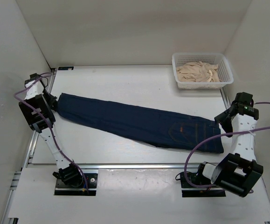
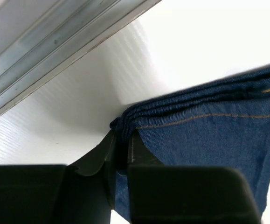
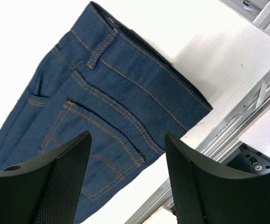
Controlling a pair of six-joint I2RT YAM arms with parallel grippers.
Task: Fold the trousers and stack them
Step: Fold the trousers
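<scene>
The dark navy jeans [image 1: 135, 121] lie folded lengthwise, legs together, slanting from the back left to the front right of the table. My left gripper [image 1: 55, 103] is shut on the leg hems at the left end; in the left wrist view its fingertips [image 2: 121, 140] pinch the stacked denim edges [image 2: 209, 126]. My right gripper [image 1: 223, 122] hangs open just right of the waistband end. The right wrist view shows the waistband, belt loop and stitched back pocket [image 3: 102, 116] below the spread fingers [image 3: 65, 172], which hold nothing.
A white mesh basket [image 1: 202, 70] holding beige cloth stands at the back right. Aluminium rails run along the table's left [image 2: 55, 42], front and right edges [image 3: 237, 126]. White walls close in the back and both sides.
</scene>
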